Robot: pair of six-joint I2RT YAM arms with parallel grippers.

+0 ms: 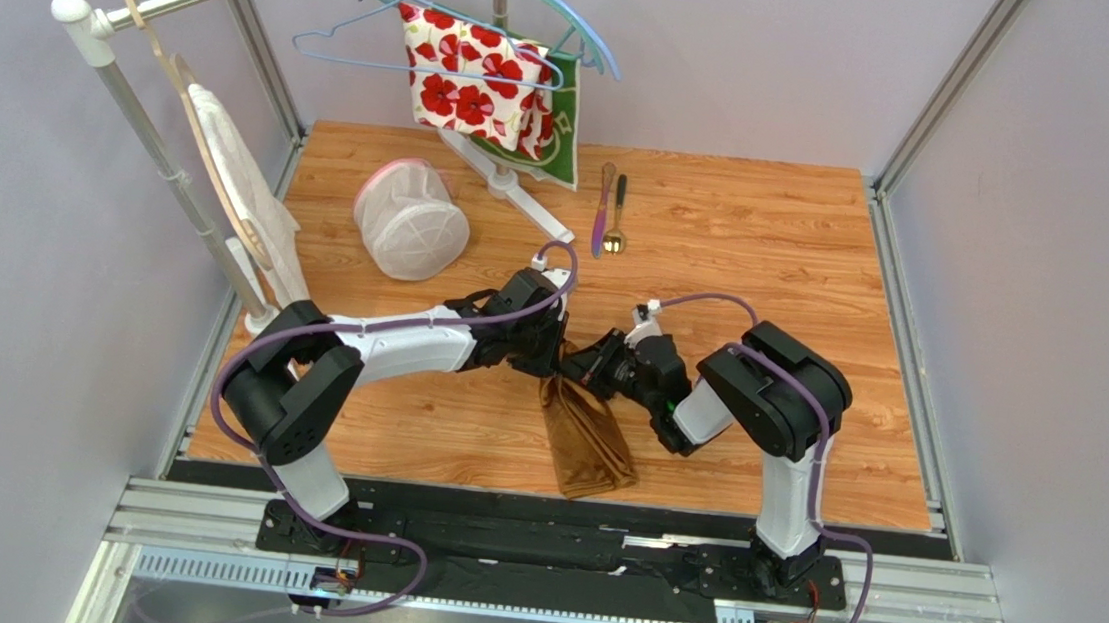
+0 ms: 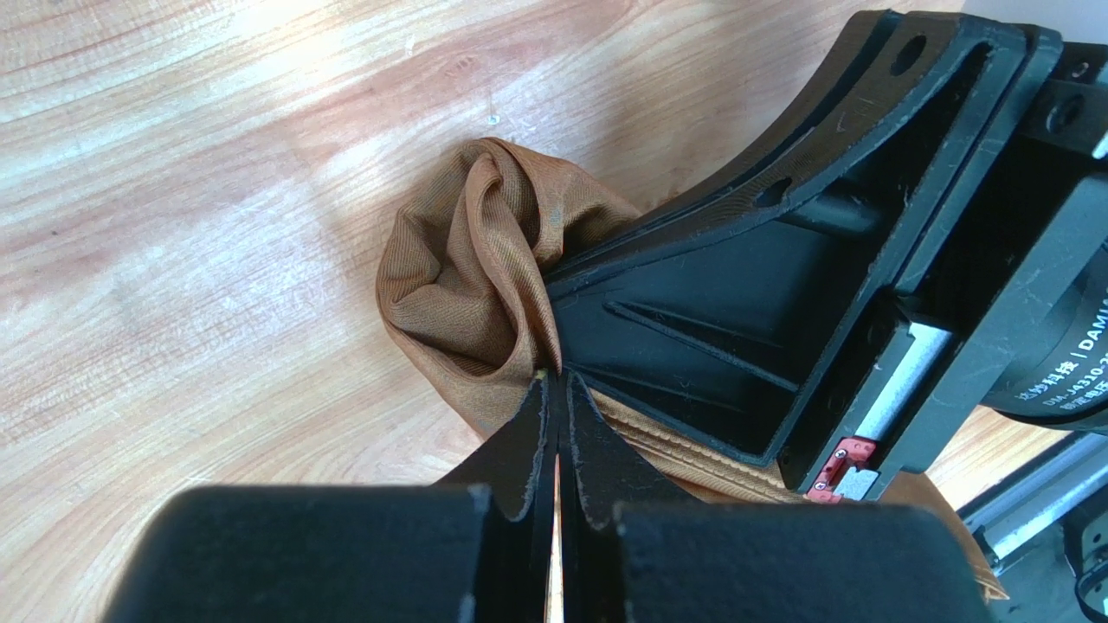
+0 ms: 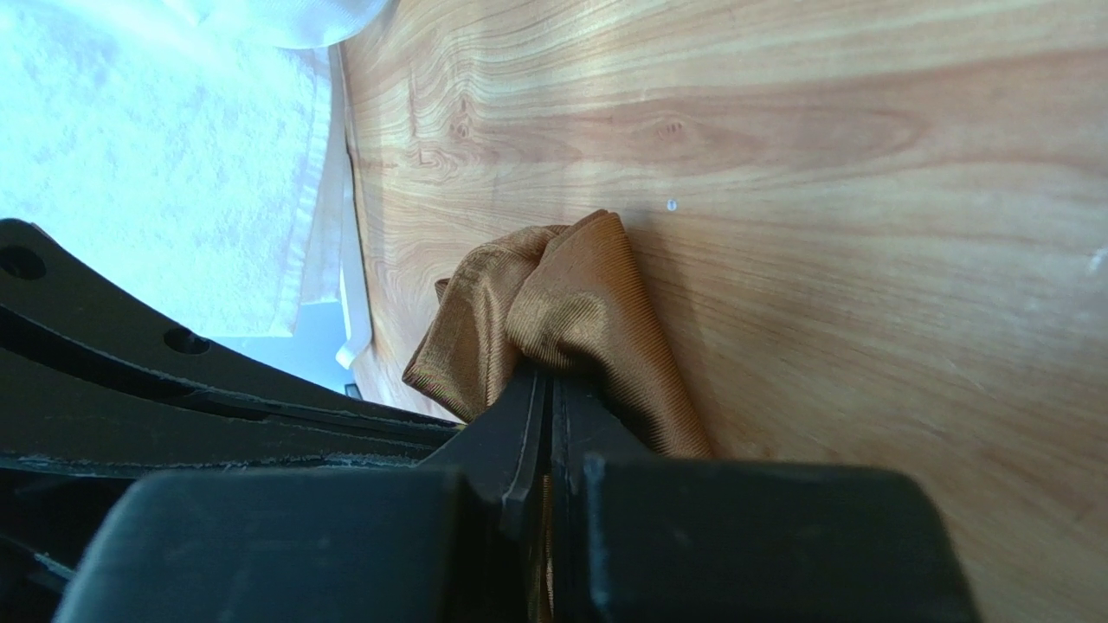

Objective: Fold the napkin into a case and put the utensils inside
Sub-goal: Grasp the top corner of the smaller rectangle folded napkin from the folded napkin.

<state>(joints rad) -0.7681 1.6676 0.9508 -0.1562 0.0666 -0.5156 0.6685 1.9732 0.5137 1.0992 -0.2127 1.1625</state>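
Currently left claw [image 2: 557,390] and right claw [image 3: 549,387] are both clamping the far end of the napkin [image 1: 587,438] — lying as a narrow strip on the bench [image 1: 760,270] — probably gripping side by side to fold it evenly, utensils [image 1: 608,214] sitting well beyond.

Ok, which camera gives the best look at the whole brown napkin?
The top view: the napkin lies folded into a narrow strip, nearly full length visible. Both wrist views show only its bunched end, pinched by the left end effector and right end effector.
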